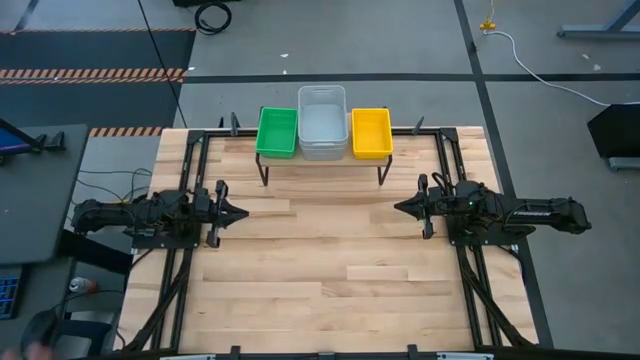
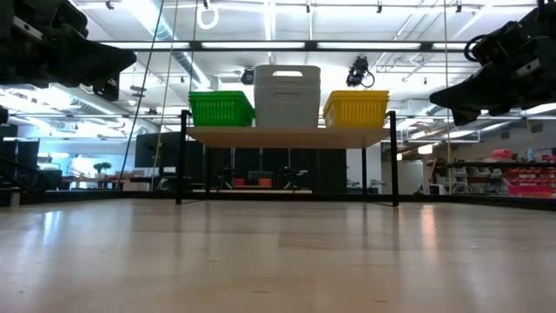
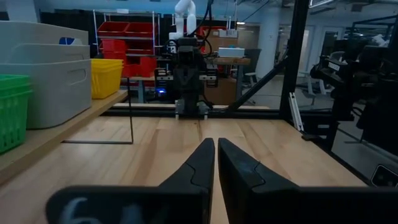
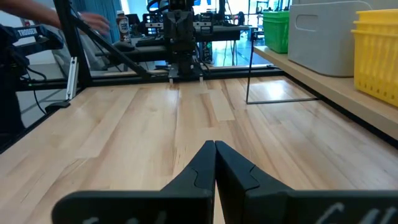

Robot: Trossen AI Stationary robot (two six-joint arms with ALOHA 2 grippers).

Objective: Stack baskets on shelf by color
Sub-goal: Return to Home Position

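Three stacks of baskets stand side by side on the shelf (image 1: 322, 160) at the table's far edge: green (image 1: 277, 131) on the left, pale grey (image 1: 322, 121) in the middle, yellow (image 1: 371, 132) on the right. In the low view the grey stack (image 2: 287, 96) rises above the green (image 2: 221, 108) and the yellow (image 2: 356, 108). My left gripper (image 1: 244, 213) hovers shut at the table's left side, pointing level toward the right. My right gripper (image 1: 398, 208) hovers shut at the right side, pointing level toward the left. Neither holds anything.
The shelf stands on thin black legs (image 2: 180, 156) with open space beneath its plank. Black frame rails (image 1: 452, 170) run along the table's sides and far edge. Bare wooden tabletop (image 1: 320, 270) lies between the arms and toward the near edge. A person's hand (image 4: 93, 22) shows beyond the table.
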